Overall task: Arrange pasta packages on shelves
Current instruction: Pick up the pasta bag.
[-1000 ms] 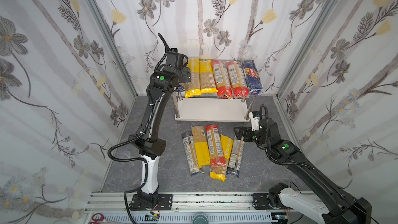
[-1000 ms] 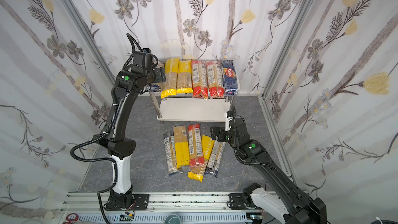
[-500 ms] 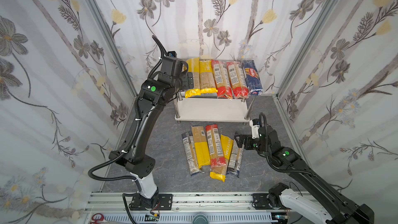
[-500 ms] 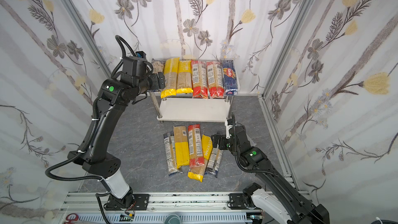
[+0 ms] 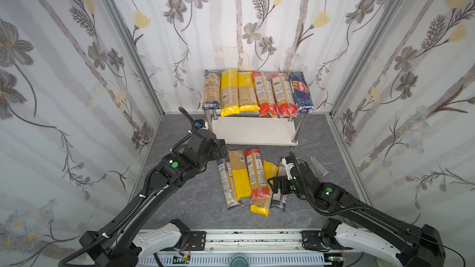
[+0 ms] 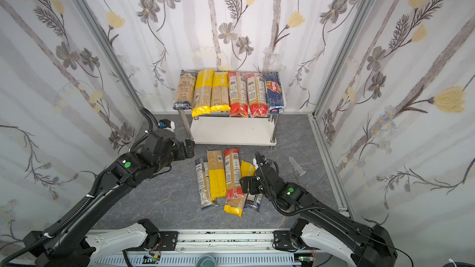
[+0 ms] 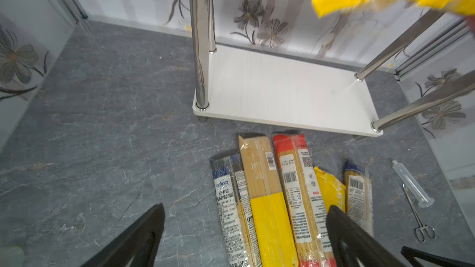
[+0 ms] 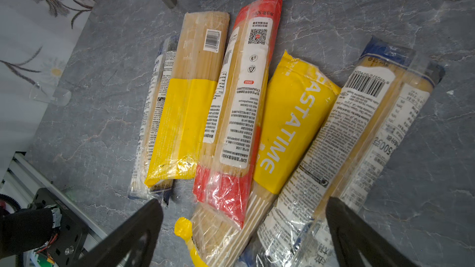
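Note:
The shelves (image 5: 254, 130) stand at the back wall. The top board carries several pasta packages (image 5: 257, 92) side by side; the lower board (image 7: 282, 91) is bare. Several more pasta packages (image 5: 246, 175) lie on the grey floor in front. My left gripper (image 5: 221, 148) hangs open, low over the far-left end of that pile, near the rack's front-left leg. In the left wrist view its fingers (image 7: 154, 222) straddle the blue-ended, yellow and red packs. My right gripper (image 5: 272, 185) is open over the pile's near right part, above the right-hand blue-ended pack and a yellow pack (image 8: 290, 124).
A clear plastic syringe (image 5: 318, 166) and small metal forceps (image 7: 421, 224) lie on the floor right of the pile. Flowered walls close in three sides. The arms' rail (image 5: 244, 240) runs along the near edge.
My left arm dropped from the top shelf's left end to floor level by the pile, its jaws opening wider. A blue-ended pack now shows there. My right gripper shifted nearer, over the pile.

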Controlling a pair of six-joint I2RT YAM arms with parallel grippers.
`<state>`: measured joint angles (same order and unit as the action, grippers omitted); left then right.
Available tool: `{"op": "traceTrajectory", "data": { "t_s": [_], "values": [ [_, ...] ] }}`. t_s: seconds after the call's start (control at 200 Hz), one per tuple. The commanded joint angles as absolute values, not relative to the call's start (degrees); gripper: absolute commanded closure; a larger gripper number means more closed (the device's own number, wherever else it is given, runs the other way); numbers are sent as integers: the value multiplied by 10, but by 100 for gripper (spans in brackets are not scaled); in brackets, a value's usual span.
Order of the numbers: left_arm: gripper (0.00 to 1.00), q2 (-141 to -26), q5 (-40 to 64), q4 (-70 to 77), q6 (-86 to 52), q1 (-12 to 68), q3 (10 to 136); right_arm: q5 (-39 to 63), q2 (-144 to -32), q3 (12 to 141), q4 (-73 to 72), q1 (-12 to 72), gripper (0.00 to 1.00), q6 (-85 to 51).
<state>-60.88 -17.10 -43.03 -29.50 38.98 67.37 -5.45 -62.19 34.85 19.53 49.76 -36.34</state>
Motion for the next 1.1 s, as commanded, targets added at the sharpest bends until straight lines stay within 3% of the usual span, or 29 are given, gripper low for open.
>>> {"op": "traceTrajectory", "data": {
  "t_s": [0.0, 0.42, 0.804, 1.099],
  "values": [
    [0, -580, -170, -382, -349, 409, 601, -98, -640, 347, 170, 526, 1, -407],
    [0, -539, -138, -258, -391, 427, 385, -146, -771, 383, 159, 608, 5, -454],
    [0, -630, -123, -168, -386, 428, 348, -186, -931, 479, 170, 607, 5, -419],
    [0, -611, -133, -145, -397, 429, 313, -202, -1024, 526, 193, 605, 7, -412]
  ]
}}
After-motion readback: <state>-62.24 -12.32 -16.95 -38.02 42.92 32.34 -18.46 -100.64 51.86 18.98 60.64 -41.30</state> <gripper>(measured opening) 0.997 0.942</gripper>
